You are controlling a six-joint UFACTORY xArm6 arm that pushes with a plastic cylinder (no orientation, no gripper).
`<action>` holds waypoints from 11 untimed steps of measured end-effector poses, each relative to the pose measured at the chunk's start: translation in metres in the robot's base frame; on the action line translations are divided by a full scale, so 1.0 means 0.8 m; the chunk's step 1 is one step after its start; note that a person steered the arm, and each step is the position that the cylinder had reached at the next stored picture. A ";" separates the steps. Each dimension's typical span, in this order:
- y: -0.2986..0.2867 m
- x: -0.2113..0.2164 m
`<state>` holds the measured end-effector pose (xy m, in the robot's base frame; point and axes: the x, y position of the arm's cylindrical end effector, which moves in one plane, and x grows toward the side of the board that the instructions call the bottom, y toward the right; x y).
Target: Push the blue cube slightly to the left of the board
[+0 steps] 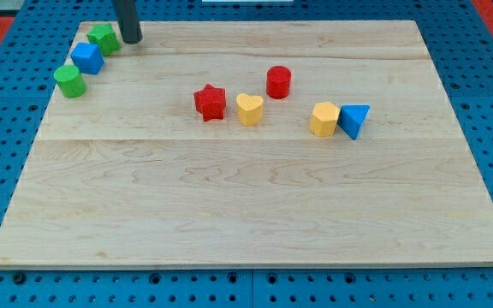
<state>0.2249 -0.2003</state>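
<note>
The blue cube [86, 58] sits near the board's top left corner, between a green block [104, 38] above it and a green cylinder [70, 81] below it, all close together in a diagonal row. My tip [131, 38] stands on the board just to the right of the upper green block, up and to the right of the blue cube, not touching the cube.
In the middle lie a red star [210, 102], a yellow heart [249, 109] and a red cylinder [279, 82]. To the right a yellow block [324, 119] touches a blue triangular block [354, 121]. The wooden board [246, 205] lies on a blue pegboard.
</note>
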 end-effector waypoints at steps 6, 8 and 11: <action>0.194 0.041; 0.033 0.046; -0.015 0.090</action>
